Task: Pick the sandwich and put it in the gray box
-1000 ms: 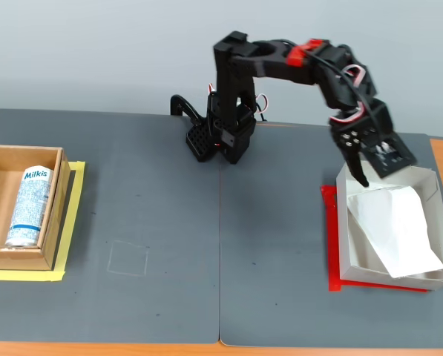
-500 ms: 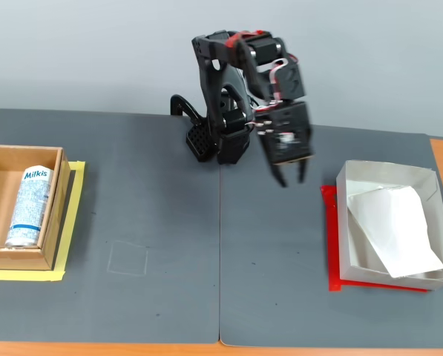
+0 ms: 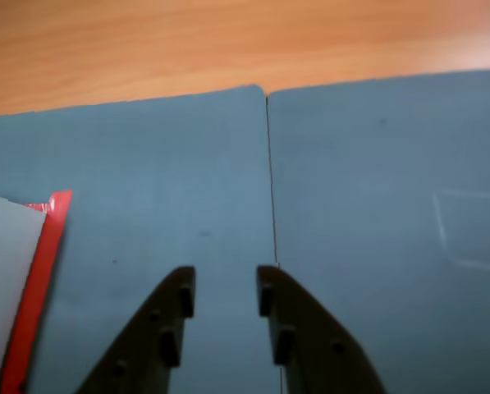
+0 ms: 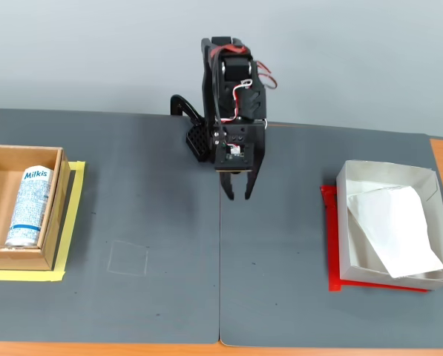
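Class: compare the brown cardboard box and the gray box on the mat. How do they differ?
The brown cardboard box sits at the fixed view's left on yellow tape and holds a Milkis can. The gray box sits at the right on red tape, is pale, and holds the sandwich. Both are open-topped rectangles.

Wrist view: gray box (image 3: 6, 279) cut by left edge. Fixed view: brown cardboard box (image 4: 50, 215) cropped left; Milkis can (image 4: 30, 205) small print unreadable.

A white wrapped sandwich (image 4: 394, 225) lies tilted inside the shallow gray box (image 4: 427, 179), at the fixed view's right.
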Action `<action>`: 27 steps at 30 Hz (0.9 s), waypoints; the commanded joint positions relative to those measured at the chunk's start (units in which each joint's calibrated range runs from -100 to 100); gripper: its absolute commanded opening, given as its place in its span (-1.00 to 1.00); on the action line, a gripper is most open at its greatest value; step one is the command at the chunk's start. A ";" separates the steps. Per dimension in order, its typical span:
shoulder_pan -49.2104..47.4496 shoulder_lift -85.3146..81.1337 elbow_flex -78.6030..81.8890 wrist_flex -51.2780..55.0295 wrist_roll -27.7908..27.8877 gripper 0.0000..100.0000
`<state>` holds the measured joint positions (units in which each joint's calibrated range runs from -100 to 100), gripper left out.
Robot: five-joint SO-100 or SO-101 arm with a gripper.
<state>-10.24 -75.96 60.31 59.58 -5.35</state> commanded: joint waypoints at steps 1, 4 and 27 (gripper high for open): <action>0.81 -6.92 7.85 -6.55 2.98 -0.82; 2.30 -11.67 14.46 -8.46 3.55 -0.81; 5.43 -23.62 39.33 -8.37 3.08 -0.83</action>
<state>-3.46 -98.90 98.29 52.21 -2.08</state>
